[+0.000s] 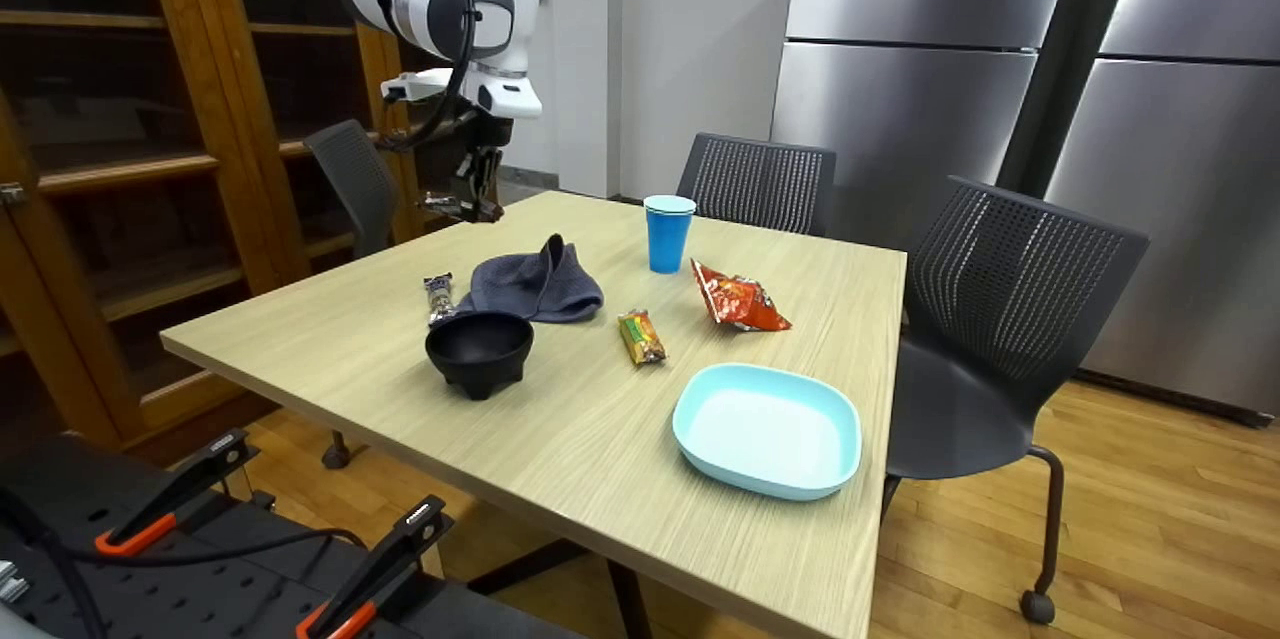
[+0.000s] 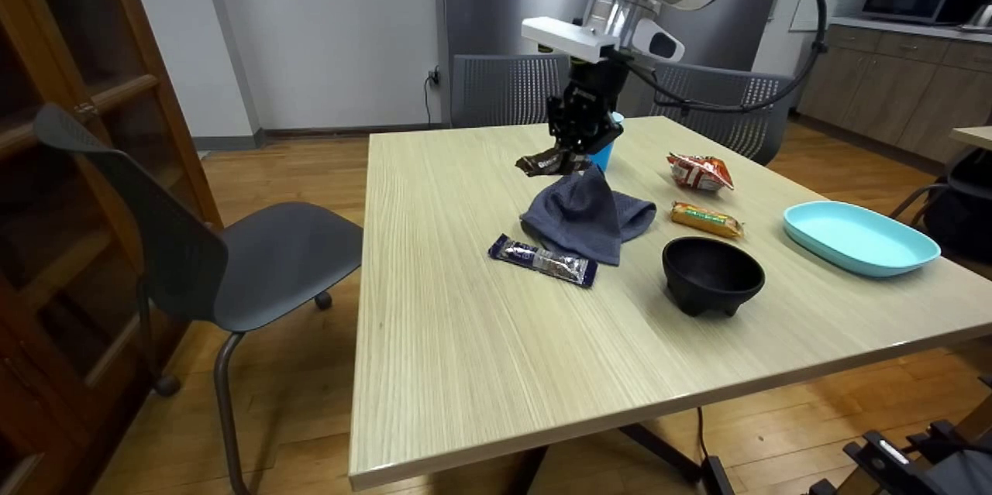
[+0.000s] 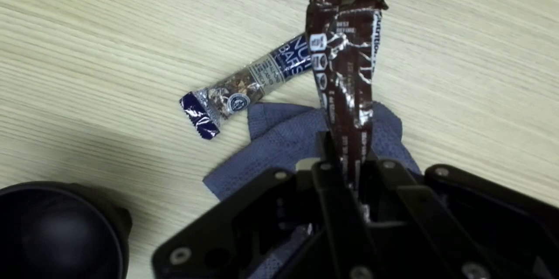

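Observation:
My gripper (image 3: 348,159) is shut on a dark brown wrapped bar (image 3: 343,56), which sticks out past the fingertips. In an exterior view the gripper (image 2: 577,140) holds the brown bar (image 2: 541,163) above the table, over a crumpled grey-blue cloth (image 2: 577,212). The cloth also lies below the gripper in the wrist view (image 3: 275,148). A blue and silver nut bar (image 3: 249,87) lies on the table beside the cloth, its far end hidden behind the brown bar. A black footed bowl (image 3: 61,231) stands at the lower left of the wrist view.
On the table (image 1: 330,319) lie a yellow-orange bar (image 1: 641,337) and a red snack bag (image 1: 742,301). Stacked blue cups (image 1: 668,239) stand behind them. A light blue tray (image 1: 770,429) sits near the table's edge. Dark chairs (image 1: 757,181) stand around the table.

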Robot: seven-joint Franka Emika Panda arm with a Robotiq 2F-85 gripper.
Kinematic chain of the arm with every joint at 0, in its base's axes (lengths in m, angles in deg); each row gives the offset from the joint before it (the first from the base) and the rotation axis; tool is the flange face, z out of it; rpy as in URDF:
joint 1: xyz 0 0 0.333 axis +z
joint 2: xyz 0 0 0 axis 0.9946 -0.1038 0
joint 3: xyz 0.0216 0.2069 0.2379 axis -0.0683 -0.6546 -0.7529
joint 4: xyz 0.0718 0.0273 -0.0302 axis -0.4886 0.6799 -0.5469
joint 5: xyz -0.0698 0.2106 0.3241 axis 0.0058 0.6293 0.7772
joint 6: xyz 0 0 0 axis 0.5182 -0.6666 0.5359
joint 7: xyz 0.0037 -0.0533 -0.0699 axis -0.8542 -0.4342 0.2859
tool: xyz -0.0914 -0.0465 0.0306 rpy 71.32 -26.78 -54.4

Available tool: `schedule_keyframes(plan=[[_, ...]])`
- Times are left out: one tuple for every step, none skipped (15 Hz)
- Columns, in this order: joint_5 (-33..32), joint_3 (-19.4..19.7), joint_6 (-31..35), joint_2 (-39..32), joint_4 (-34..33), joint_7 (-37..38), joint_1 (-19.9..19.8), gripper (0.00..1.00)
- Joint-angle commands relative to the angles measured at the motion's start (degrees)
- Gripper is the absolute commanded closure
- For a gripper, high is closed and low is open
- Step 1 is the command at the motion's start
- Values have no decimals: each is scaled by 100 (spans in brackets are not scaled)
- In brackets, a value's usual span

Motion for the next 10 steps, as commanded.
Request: schedule_keyframes(plan=[[309,24,234,473,635,3,-224,97],[349,54,278,528,738,8,-269,97],[362,92,311,578,825,25,-307,97],[351,149,338,639,918,62,-334,97],[333,199,358,685,994,83,-358,97],[313,254,368,739,1069,98,-386,97],[301,305,382,787,1139,101,-412,97],[282,360,391,828,1194,112,-433,97],[250,423,410,851,1237,115,-462,97],[240,467,423,887,1281,121,-486,97]])
